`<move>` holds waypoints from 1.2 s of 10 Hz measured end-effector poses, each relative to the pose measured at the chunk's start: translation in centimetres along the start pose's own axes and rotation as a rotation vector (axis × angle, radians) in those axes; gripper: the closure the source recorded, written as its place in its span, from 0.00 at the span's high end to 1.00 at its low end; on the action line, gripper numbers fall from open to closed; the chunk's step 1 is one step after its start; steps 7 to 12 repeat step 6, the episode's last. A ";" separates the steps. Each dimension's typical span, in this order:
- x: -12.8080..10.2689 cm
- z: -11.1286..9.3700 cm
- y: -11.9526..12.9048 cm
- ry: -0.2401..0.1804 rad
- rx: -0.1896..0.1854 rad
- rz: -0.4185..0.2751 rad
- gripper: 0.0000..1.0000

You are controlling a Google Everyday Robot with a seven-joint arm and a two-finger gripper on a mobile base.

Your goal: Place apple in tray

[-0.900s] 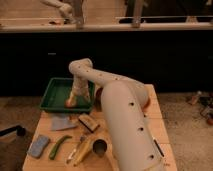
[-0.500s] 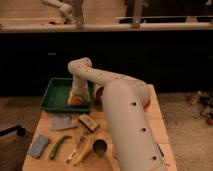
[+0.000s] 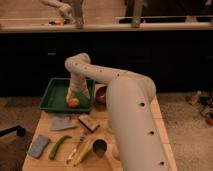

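Note:
The apple [image 3: 73,102] is orange-red and sits at the front right part of the green tray [image 3: 54,97], low inside it or just above its floor. My gripper [image 3: 72,95] points down from the white arm [image 3: 122,95] and is directly over the apple, touching or almost touching its top. The tray stands at the table's back left. The arm's thick forearm fills the right of the view and hides much of the table.
A dark bowl [image 3: 101,93] stands right of the tray. In front of the tray lie a grey cloth [image 3: 62,123], a brown block [image 3: 89,123], a blue-grey sponge [image 3: 38,146], a green vegetable [image 3: 59,147], a banana [image 3: 82,152] and a metal cup [image 3: 100,147].
The gripper and the apple have barely moved and are still at the tray's front right part. Everything else on the table is unmoved.

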 end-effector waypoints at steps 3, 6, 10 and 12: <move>-0.3 -1.0 0.3 0.028 -0.010 -0.005 0.80; -0.6 -1.8 0.2 0.044 -0.020 -0.010 0.80; -0.6 -1.8 0.2 0.044 -0.020 -0.010 0.80; -0.6 -1.8 0.2 0.044 -0.020 -0.010 0.80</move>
